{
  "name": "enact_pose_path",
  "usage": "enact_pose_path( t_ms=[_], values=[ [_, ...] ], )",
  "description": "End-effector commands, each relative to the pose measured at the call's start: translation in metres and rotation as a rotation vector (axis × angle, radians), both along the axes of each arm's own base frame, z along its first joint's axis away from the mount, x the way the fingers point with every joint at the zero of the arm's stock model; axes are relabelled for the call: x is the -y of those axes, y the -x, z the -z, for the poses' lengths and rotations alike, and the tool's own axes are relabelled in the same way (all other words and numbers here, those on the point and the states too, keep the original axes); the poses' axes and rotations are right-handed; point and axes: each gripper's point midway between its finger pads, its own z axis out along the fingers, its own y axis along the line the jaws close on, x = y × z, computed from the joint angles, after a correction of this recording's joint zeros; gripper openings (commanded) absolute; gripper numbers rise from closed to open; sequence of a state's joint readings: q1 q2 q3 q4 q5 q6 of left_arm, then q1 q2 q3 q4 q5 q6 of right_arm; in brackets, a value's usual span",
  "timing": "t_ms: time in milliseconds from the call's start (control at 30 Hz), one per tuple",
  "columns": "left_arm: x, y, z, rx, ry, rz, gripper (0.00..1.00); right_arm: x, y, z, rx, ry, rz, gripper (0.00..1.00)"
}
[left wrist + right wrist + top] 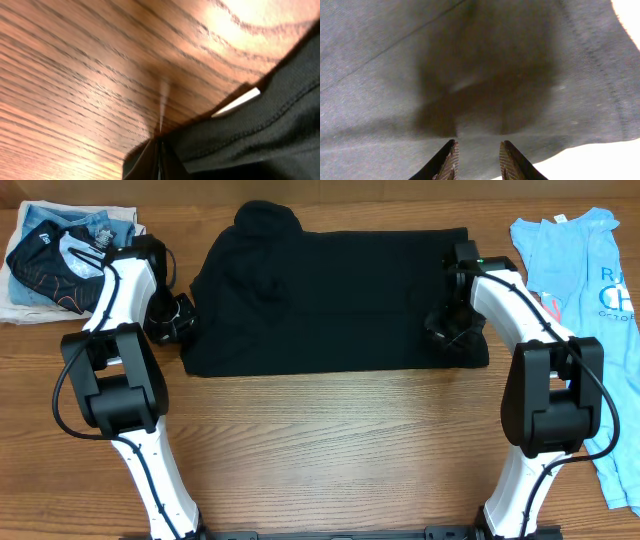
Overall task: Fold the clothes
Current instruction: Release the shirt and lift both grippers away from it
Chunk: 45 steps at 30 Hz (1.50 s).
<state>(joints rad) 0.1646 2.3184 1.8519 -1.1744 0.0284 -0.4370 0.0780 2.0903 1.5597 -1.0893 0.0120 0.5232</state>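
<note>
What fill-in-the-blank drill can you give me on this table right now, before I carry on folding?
1. The large plain black soft-fabric T-shirt lies spread on a ___ table.
2. The light blue printed T-shirt lies on the robot's ___ side of it.
3. The right gripper, above black cloth, is ___, not shut.
4. The left gripper is at the black shirt's ___ edge.
Missing words: wooden; right; open; left.

One black T-shirt (330, 300) lies on the surface (320, 440). One light blue T-shirt (585, 280). One smaller black garment (40, 265), one denim piece (90, 225), one pale cloth (20, 308). Two robot arms: left arm (115, 370), right arm (545, 390).
</note>
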Motion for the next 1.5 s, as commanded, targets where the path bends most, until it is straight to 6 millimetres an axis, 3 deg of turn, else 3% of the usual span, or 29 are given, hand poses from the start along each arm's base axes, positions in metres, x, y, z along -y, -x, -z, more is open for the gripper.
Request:
enact_pose_path(
  t_ms=[0,200,400,567,700,767,867,1067,1267,1400,1467],
  values=[
    [-0.005,0.003,0.008,-0.017,-0.006,0.012,0.06,0.015,-0.004,-0.004,0.012,0.024,0.020,0.31],
    [-0.005,0.001,0.008,-0.008,-0.007,0.012,0.06,0.035,-0.005,-0.003,0.013,0.032,0.035,0.29],
    [-0.005,0.001,0.008,-0.006,-0.004,0.012,0.04,0.041,-0.002,0.013,0.023,0.032,0.030,0.04],
    [-0.004,0.000,0.008,-0.005,0.000,0.015,0.04,0.042,0.003,0.031,0.033,0.032,0.015,0.04],
    [-0.005,-0.002,0.008,0.003,-0.002,0.013,0.04,0.050,0.003,0.034,0.038,0.034,0.034,0.04],
    [-0.008,-0.003,0.008,0.011,-0.004,0.008,0.04,0.057,0.003,0.034,0.042,0.042,0.050,0.04],
    [-0.021,-0.005,0.009,0.025,-0.015,-0.017,0.04,0.087,0.004,0.033,0.043,0.121,0.095,0.06],
    [-0.034,-0.009,0.004,0.047,-0.018,-0.046,0.04,0.094,0.003,0.031,0.046,0.121,0.113,0.07],
    [-0.028,-0.021,-0.029,0.080,0.002,-0.039,0.04,0.093,-0.002,0.013,0.047,0.120,0.131,0.04],
    [-0.018,-0.039,-0.080,0.164,-0.015,-0.008,0.04,0.095,-0.016,-0.021,0.105,0.117,0.174,0.04],
    [-0.007,-0.047,-0.107,0.217,-0.021,0.022,0.04,0.095,-0.024,-0.042,0.146,0.118,0.175,0.11]
  ],
)
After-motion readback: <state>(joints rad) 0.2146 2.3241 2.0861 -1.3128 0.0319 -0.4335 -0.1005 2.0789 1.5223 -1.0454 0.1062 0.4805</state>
